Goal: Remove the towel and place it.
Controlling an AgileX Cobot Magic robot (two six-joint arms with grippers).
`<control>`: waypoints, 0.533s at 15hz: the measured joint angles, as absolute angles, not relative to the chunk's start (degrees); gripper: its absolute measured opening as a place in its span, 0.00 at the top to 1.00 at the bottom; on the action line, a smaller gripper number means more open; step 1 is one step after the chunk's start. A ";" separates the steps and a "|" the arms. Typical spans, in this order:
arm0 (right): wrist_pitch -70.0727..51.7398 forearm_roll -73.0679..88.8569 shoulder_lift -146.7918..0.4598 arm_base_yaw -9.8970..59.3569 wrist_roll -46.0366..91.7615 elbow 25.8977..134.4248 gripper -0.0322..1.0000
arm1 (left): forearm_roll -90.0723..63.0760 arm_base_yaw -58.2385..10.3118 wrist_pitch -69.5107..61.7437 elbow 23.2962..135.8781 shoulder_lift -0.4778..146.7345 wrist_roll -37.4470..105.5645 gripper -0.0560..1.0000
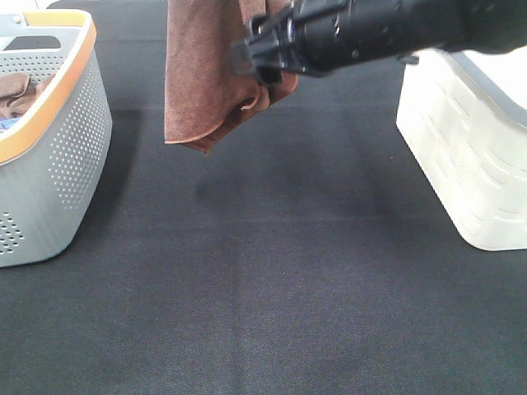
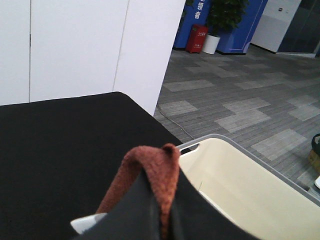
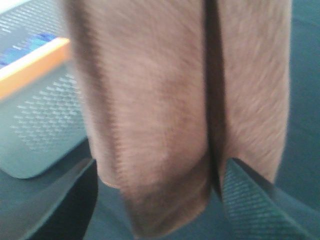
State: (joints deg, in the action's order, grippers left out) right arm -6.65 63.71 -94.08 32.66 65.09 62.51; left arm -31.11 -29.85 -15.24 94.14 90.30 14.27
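The left gripper (image 2: 161, 212) is clamped on only a narrow fold of the towel (image 2: 155, 167), which hangs loose below its fingers, so a sharp move could plausibly tug that fold out and drop it. The right gripper (image 3: 160, 172) has its fingers apart on either side of the hanging towel, and closing on a single layer would probably bunch it. Beyond those fingers, the grey basket (image 3: 40, 115) stands near enough that a swinging hem might catch its rim.
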 joint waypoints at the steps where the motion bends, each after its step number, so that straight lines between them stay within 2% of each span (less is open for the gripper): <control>1: -6.65 63.71 -94.08 32.66 65.09 62.51 0.32 | -31.11 -29.85 -15.24 94.14 90.30 14.27 0.95; 2: -6.53 63.71 -95.00 32.66 65.09 62.51 0.33 | -31.11 -29.91 -15.24 94.14 90.30 14.27 0.95; 4: -6.47 63.77 -95.86 32.66 65.09 62.51 0.45 | -31.11 -29.91 -15.24 94.14 90.30 14.27 0.95; 5: -6.42 63.77 -95.86 32.66 65.09 62.51 0.62 | -31.11 -29.91 -15.24 94.14 90.30 14.27 0.95; 8: -5.96 63.83 -95.91 32.66 65.09 62.51 0.96 | -31.11 -29.91 -15.24 94.14 90.30 14.27 0.95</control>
